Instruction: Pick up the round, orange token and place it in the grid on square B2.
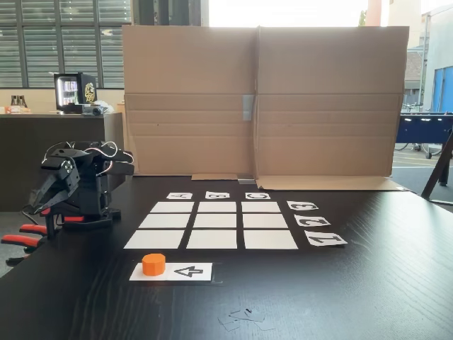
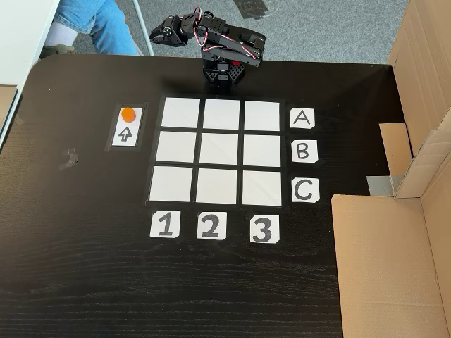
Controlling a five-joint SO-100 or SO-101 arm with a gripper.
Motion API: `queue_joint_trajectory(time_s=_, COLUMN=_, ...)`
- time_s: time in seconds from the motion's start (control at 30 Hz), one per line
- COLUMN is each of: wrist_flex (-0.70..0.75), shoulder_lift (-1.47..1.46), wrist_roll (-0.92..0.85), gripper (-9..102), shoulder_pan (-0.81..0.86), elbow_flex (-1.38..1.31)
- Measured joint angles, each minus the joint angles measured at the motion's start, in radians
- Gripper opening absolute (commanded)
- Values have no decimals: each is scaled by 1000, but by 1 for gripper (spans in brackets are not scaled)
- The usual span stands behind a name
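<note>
The black table point(image 2: 84, 267) is carrying the grid point(image 2: 221, 150), its square B2 point(image 2: 220, 149) lying bare, well away from the gripper point(image 2: 156, 33). The gripper is hanging folded at the table edge; its fingers are closed. The token point(image 1: 153, 264) is sitting on the arrow strip point(image 1: 185, 272), well apart from it.

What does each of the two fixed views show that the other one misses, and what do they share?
A fixed view takes in the orange-handled clamps at the table edge, plus a small lit fridge and windows beside the upright cardboard. Another fixed view takes in a person's jeans-clad leg, grey floor, and the letter and number cards the right way up. Both fixed views share the orange token resting on the white arrow strip, the grid with nothing on it, and the folded arm.
</note>
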Motion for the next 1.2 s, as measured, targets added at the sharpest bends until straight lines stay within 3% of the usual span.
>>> queue_joint_trajectory(time_s=1.03, wrist_flex=9, shoulder_lift=3, wrist_roll=-6, gripper=-1, shoulder_pan=26, elbow_flex=-3)
queue_joint_trajectory(time_s=1.2, wrist_flex=74, shoulder_lift=-89, wrist_roll=-18, gripper=-1, shoulder_pan=25, elbow_flex=-104)
